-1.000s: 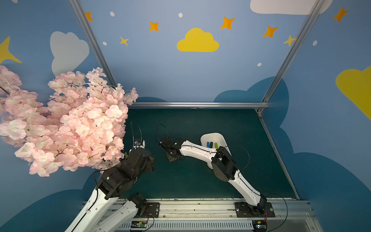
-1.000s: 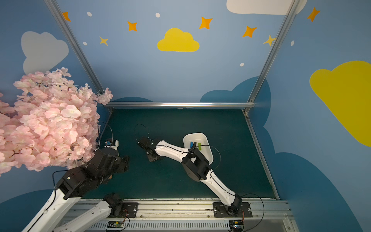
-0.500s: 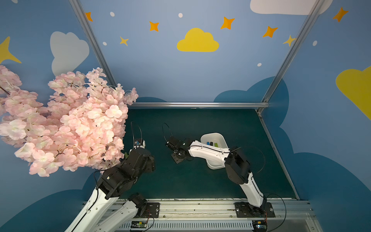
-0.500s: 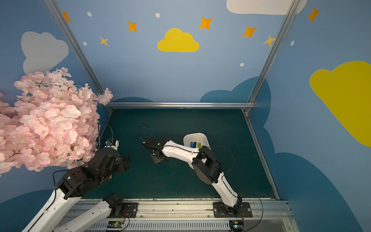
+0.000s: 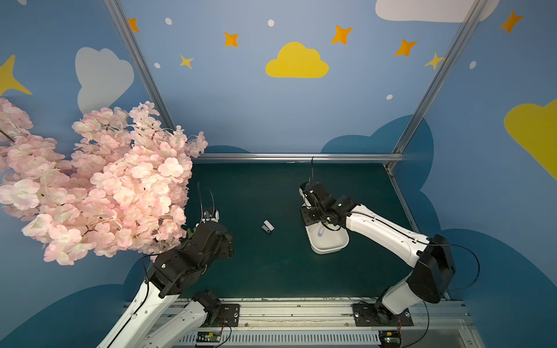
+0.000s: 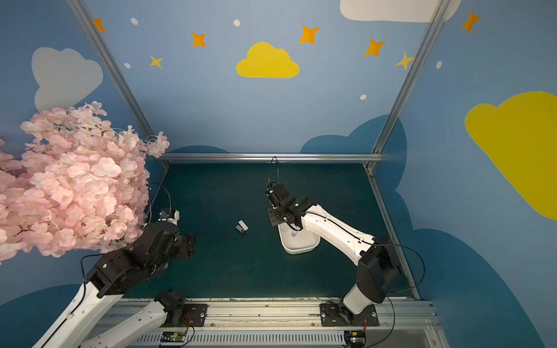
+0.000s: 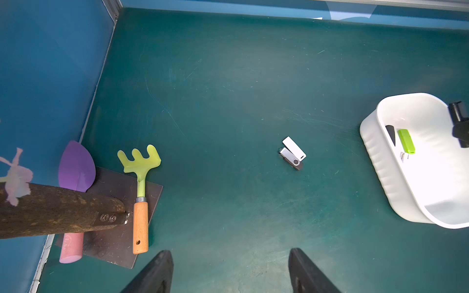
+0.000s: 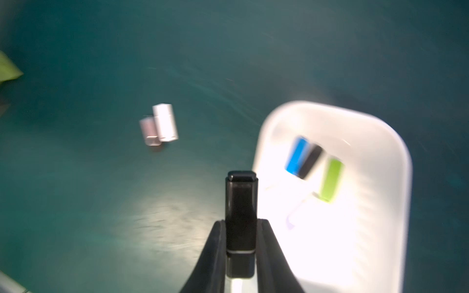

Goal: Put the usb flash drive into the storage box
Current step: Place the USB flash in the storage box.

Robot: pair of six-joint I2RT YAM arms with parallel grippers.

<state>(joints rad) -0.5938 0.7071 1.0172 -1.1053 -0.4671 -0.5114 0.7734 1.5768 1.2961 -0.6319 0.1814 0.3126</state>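
Black plastic usb flash drive (image 8: 241, 197) is now pinched in the right gripper (image 8: 241, 222), which has swung from the middle of the dark green mat (image 5: 271, 271) to the shallow white rounded storage box (image 5: 328, 248), so the pick looks done and only the release remains. The drive juts forward past the fingertips; both top views put the gripper above the box's far end, though the blurred wrist view leaves unclear whether the drive has cleared the rim. A white drive (image 7: 294, 148) and a silver swivel drive (image 7: 290, 158) lie touching on the mat. The left gripper (image 7: 229, 251) hangs wide apart, empty
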